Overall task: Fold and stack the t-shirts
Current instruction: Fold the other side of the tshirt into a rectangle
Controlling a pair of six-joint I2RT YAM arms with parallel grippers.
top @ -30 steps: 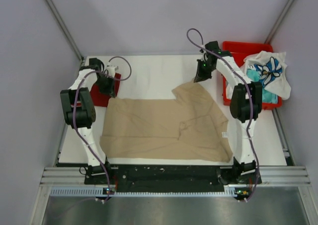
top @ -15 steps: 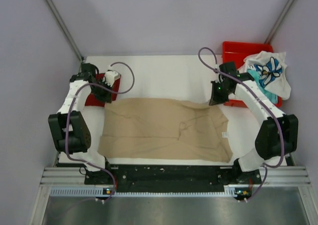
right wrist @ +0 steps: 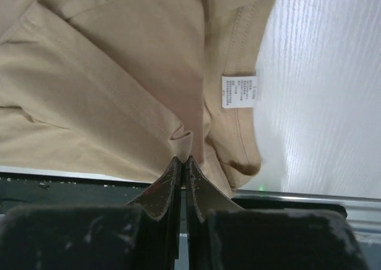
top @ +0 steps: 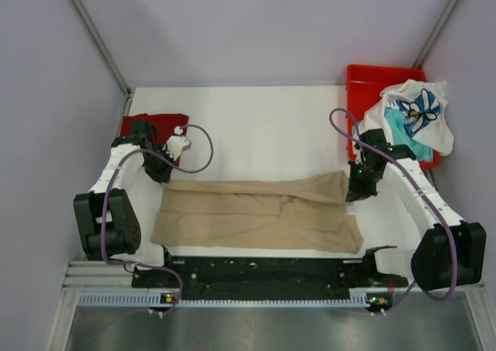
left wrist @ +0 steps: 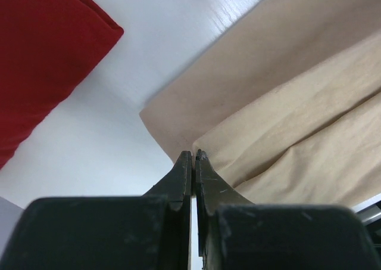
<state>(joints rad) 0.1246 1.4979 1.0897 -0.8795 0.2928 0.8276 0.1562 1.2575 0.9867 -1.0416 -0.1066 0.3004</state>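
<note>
- The tan t-shirt (top: 256,215) lay on the near half of the table (top: 263,126), doubled over into a long strip running left to right, with its far edge brought toward the near edge.
- The upper layer was narrower than the lower 1, so a band of the lower layer showed along the near side.
- A white care label (right wrist: 239,91) sat face up near the shirt's right end, just beside the neck seam.
- The left gripper (top: 169,179) was clenched at the strip's far-left corner. In the left wrist view its 2 fingers (left wrist: 183,174) were pressed together where the upper layer's edge met their tips.
- The right gripper (top: 357,190) was clamped on the upper layer's near-right corner. The right wrist view showed a small pucker of tan cloth pinched between its tips.
- The dark red t-shirt (top: 151,125) lay folded flat at the far-left side of the table, apart from the tan 1 and just beyond the left gripper.
- At the far right stood a red bin (top: 364,78). The white t-shirt with blue print (top: 418,107) was draped in a heap over it.
- The teal t-shirt (top: 397,124) showed from under the white 1.
</note>
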